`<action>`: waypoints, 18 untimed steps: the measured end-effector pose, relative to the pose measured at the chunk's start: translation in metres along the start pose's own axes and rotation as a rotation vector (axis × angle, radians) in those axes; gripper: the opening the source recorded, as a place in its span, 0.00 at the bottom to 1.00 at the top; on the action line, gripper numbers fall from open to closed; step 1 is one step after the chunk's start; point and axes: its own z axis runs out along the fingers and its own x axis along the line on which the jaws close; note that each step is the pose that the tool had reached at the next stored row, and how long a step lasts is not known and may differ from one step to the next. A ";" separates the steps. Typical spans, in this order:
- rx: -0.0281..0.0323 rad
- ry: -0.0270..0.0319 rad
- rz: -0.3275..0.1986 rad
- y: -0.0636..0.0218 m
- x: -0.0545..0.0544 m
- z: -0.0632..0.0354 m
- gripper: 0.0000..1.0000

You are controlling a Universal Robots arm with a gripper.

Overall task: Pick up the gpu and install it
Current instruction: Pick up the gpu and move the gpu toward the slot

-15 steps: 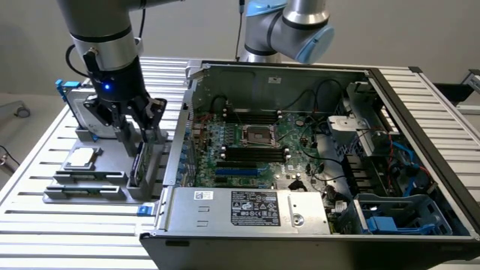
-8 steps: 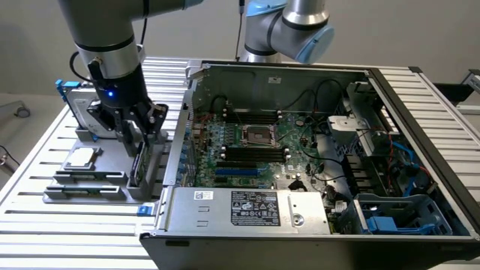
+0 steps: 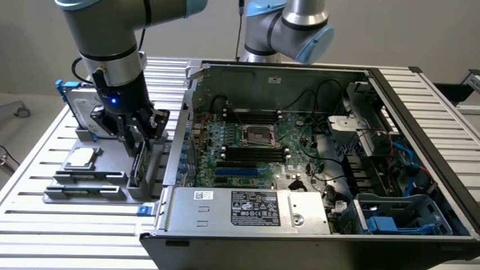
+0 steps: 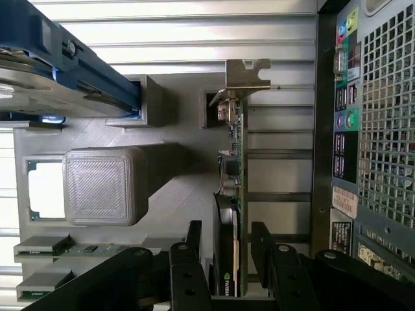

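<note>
The gpu [image 3: 139, 164] stands on edge in a slot of the grey holder [image 3: 112, 174], just outside the case's side wall in the exterior view. The wrist view looks along its thin edge: the gpu [image 4: 237, 155] shows a green board, a black cooler and a grey metal end bracket [image 4: 247, 72] at the far end. My gripper [image 3: 143, 142] is lowered over it. In the wrist view the gripper [image 4: 227, 236] is open, one black finger on each side of the card. A narrow gap shows between the fingers [image 4: 194, 236] and the card.
The open computer case [image 3: 420, 101] with its motherboard [image 3: 255, 146] lies to the exterior view's right of the holder; its rear panel [image 4: 376, 129] runs alongside the gpu. The holder also carries a blue-framed hard drive [image 3: 78, 104], a CPU chip [image 3: 82, 157] and memory sticks [image 3: 82, 189].
</note>
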 end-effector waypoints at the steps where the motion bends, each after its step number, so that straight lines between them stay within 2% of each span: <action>1: 0.0000 -0.0001 -0.001 0.0000 0.000 0.0001 0.44; 4: -0.0037 -0.0006 -0.005 0.0000 0.000 0.0004 0.44; 9: -0.0147 -0.0029 -0.013 0.0001 0.000 0.0017 0.44; 18: -0.0233 -0.0102 -0.016 -0.0002 0.000 0.0046 0.44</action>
